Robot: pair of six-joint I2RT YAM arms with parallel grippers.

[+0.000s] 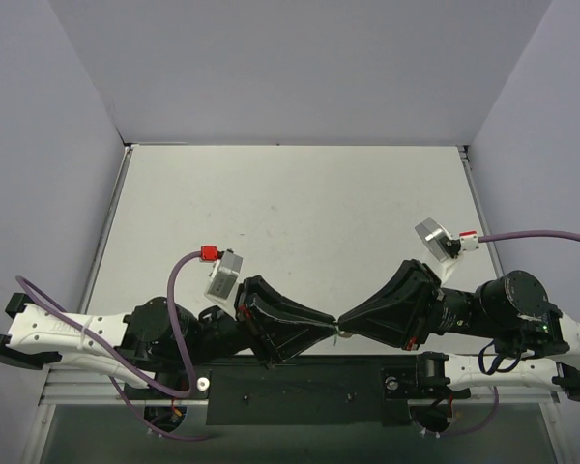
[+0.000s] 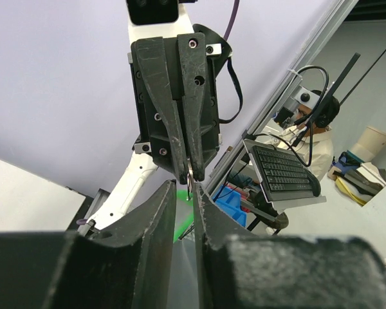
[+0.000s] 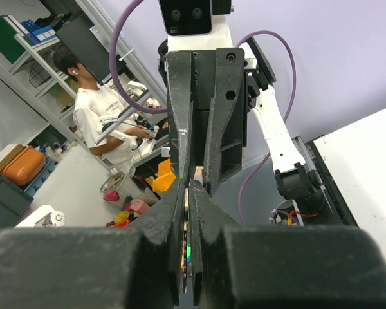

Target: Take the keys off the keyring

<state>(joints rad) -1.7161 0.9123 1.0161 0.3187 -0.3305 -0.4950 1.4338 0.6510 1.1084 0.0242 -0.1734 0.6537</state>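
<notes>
Both arms meet tip to tip above the table's near edge. My right gripper point(image 1: 347, 325) point(image 3: 188, 188) is shut on the key point(image 3: 187, 212), a thin silver strip seen edge-on between its fingers. In the left wrist view the key's tip point(image 2: 190, 183) pokes out of the right gripper point(image 2: 190, 172). The green keyring point(image 2: 181, 212) hangs just below it, inside the narrow gap of my left gripper point(image 1: 331, 328) point(image 2: 185, 191). Those jaws stand a little apart on either side of it; whether they touch it I cannot tell.
The white table point(image 1: 290, 222) lies beyond the arms, walled on three sides. A black rail point(image 1: 300, 387) carries the arm bases along the near edge. Past the table, a person sits at a keyboard point(image 2: 280, 170).
</notes>
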